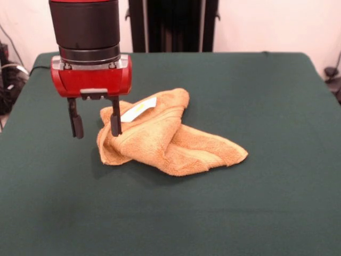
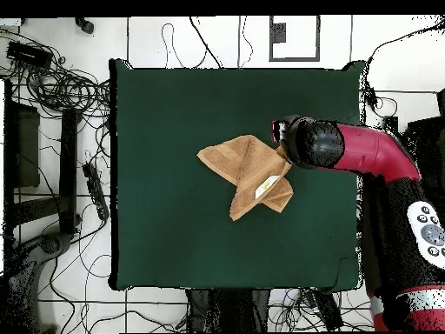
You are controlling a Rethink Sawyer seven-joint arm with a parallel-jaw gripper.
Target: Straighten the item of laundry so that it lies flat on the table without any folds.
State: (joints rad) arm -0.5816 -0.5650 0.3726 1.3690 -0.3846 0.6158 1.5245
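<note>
The orange-tan towel lies crumpled and folded over itself near the middle of the green table. Its white label faces up on the upper fold. My gripper is open at the towel's left end in the front view. One finger stands in front of the towel's edge, the other over bare cloth. The tips are well above the table. In the overhead view the towel and its label show, and the arm's wrist hides the fingers at the towel's right edge.
The table is far larger than the towel, with bare green cloth on all sides of it. The black pedestal stands behind the far edge. Cables and gear lie on the floor around the table.
</note>
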